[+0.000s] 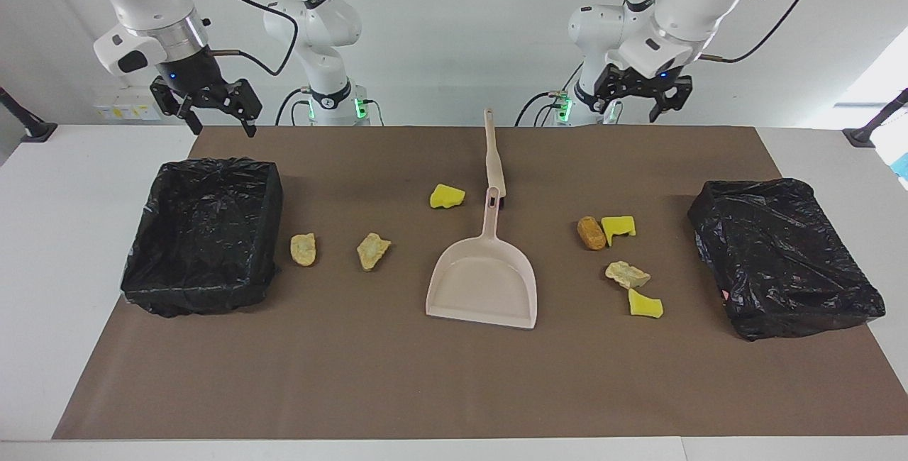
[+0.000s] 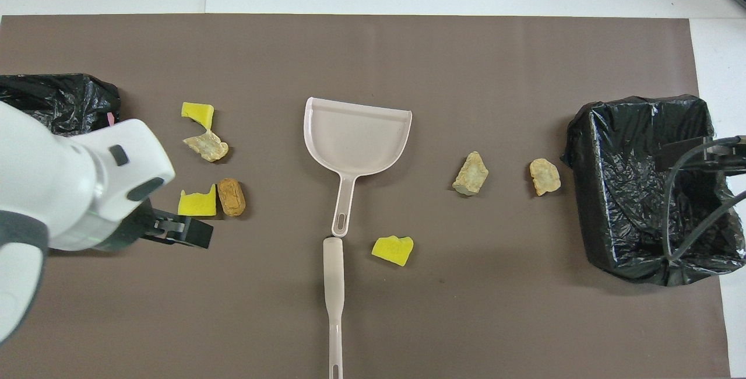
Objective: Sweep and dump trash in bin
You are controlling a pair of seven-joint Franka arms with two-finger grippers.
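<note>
Brown mat holds dustpan touching brush.
</note>
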